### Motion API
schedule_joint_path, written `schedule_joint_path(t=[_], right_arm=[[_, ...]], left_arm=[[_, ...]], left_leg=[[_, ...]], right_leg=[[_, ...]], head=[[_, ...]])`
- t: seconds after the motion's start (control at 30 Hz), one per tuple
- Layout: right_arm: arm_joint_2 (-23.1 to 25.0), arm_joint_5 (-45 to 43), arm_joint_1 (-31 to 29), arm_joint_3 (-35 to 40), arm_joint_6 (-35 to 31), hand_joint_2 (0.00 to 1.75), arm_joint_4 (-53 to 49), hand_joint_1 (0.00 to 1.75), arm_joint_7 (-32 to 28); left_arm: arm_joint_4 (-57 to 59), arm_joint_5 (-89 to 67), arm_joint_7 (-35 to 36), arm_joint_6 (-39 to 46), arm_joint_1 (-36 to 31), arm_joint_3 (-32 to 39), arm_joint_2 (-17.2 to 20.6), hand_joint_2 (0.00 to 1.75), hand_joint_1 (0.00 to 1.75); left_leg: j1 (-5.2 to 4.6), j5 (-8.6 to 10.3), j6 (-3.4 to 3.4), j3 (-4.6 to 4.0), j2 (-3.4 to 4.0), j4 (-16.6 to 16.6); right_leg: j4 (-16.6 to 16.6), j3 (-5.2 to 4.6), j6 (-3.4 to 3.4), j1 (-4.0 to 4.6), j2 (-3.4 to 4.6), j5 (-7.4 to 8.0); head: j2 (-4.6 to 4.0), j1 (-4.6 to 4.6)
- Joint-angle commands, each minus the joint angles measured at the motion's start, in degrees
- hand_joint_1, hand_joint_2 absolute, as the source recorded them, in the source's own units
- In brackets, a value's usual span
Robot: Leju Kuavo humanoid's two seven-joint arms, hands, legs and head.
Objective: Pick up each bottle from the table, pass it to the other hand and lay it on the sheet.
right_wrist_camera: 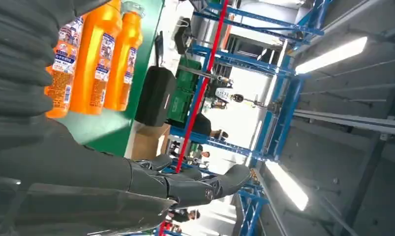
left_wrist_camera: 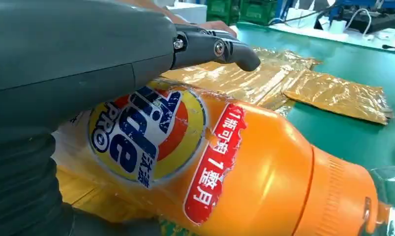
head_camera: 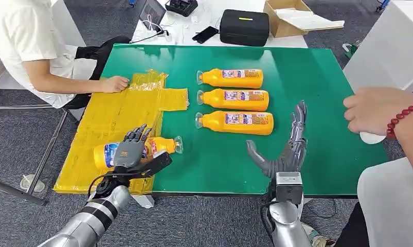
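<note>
Lying flat on the yellow sheet [head_camera: 117, 110], the orange bottle [head_camera: 160, 146] points its cap toward the table's middle; left hand [head_camera: 132, 154] is open over its body, open right hand [head_camera: 289, 149] idle nearer three waiting bottles [head_camera: 235, 98]

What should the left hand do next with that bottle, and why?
Probably lift away. The left hand is open over the bottle, which already lies on its side on the yellow sheet. Three bottles still wait on the table, near the open right hand.
</note>
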Motion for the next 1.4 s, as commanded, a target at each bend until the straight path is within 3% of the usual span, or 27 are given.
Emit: schedule_joint_path(t=[0.03,0.17,0.3,0.57,0.67,0.87,1.2,1.4], right_arm=[[0.15,-0.58,-1.57,-0.59,-0.02,1.75,3.79,0.00,0.04],[0.02,-0.81,-1.65,-0.66,0.00,1.75,3.93,0.00,0.04],[-0.24,-0.89,-1.53,-0.61,-0.32,1.75,3.93,0.00,0.04],[-0.26,-0.90,-1.53,-0.62,-0.34,1.75,3.92,0.00,0.04],[-0.12,-0.82,-1.65,-0.45,-0.58,1.75,4.50,0.00,0.04],[-0.62,-1.47,-1.31,0.05,-1.40,1.75,4.59,0.00,0.04],[-0.77,-1.86,-1.42,0.46,-2.13,1.75,4.57,0.00,0.04],[-1.56,-2.13,-0.80,0.21,-3.29,1.75,3.48,0.00,0.04]], left_arm=[[2.90,1.88,-1.14,-6.89,-0.69,0.91,0.40,1.75,0.00],[2.53,2.55,-2.15,-6.40,-0.52,1.34,0.60,1.75,0.00],[-1.17,5.66,-6.78,0.88,0.58,3.79,-0.91,1.75,0.00],[-1.47,5.66,-6.48,0.71,0.23,3.68,-1.32,1.75,0.00],[-4.32,5.59,-9.01,6.05,0.25,3.24,-1.84,1.75,0.00],[-12.19,11.49,-12.13,0.86,1.86,2.37,-2.85,1.75,0.00],[-23.54,14.78,-14.64,2.22,4.43,-2.41,-2.57,1.75,0.00],[-35.87,17.30,-15.19,-4.34,6.69,-10.22,0.39,1.75,0.00]], left_leg=[[0.03,-0.07,0.02,0.27,0.19,-0.04],[-0.01,-0.04,0.02,0.35,0.11,-0.06],[0.02,-0.04,0.02,0.38,0.13,-0.05],[0.02,-0.05,0.02,0.29,0.07,-0.01],[0.04,-0.06,0.02,0.28,0.10,0.00],[0.04,-0.07,0.03,0.21,0.04,0.02],[0.05,-0.16,0.03,0.31,0.18,0.03],[0.02,-0.05,0.02,0.07,0.06,0.02]], right_leg=[[-0.07,0.24,-0.11,0.06,0.12,-0.01],[-0.06,0.35,-0.07,0.01,0.11,0.01],[-0.07,0.39,-0.11,0.04,0.10,0.01],[-0.04,0.28,-0.08,0.04,0.04,-0.02],[-0.04,0.27,-0.09,0.06,0.05,-0.02],[-0.02,0.22,-0.12,0.07,-0.03,-0.05],[-0.04,0.30,-0.15,0.10,0.09,-0.08],[-0.01,0.07,-0.08,0.04,0.01,-0.03]], head=[[0.00,0.00],[0.02,0.00],[0.00,0.00],[0.02,0.02],[0.00,0.02],[0.00,0.02],[0.00,0.02],[0.00,0.02]])
